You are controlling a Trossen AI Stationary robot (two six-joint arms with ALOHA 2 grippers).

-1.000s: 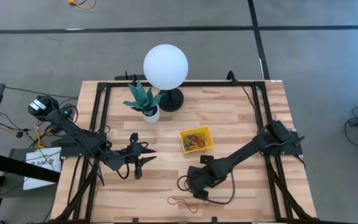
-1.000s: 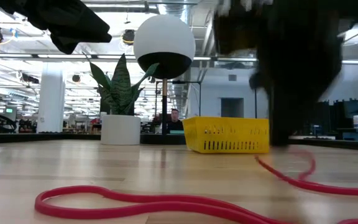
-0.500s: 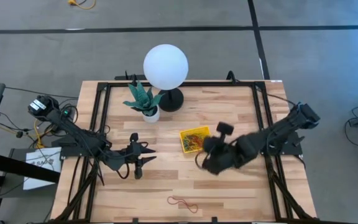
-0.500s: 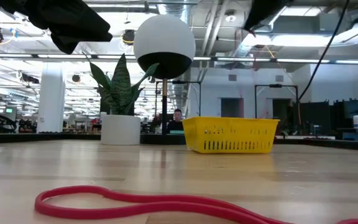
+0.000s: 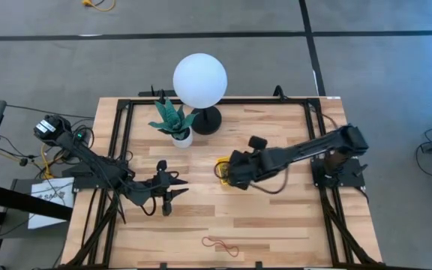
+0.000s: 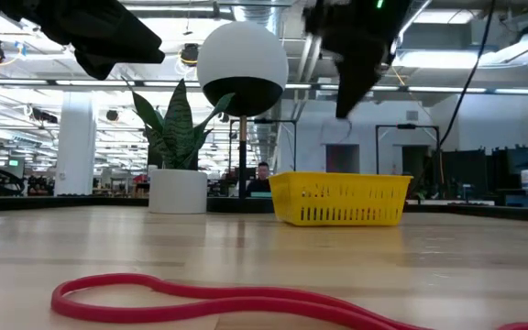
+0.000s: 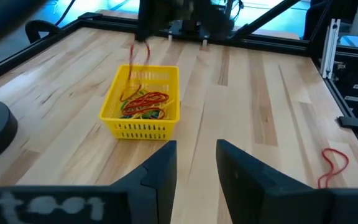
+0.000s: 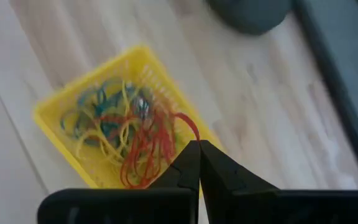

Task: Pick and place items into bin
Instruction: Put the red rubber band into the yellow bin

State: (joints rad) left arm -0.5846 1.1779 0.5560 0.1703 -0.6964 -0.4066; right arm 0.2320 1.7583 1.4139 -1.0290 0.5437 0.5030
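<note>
Grey concrete floor [image 5: 381,67] surrounds the wooden table [image 5: 276,225]; beyond it, a bright open hall with ceiling lights [image 6: 26,82].

yellow bin [image 7: 143,106]: bands inside | red band [image 7: 332,166]: on table, well apart

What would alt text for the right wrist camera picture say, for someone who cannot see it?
The right gripper, its two dark fingers shut on a red rubber band, hangs above a yellow bin on a pale wooden table. The band dangles into the bin, which already holds a tangle of red, yellow and green bands.
</note>
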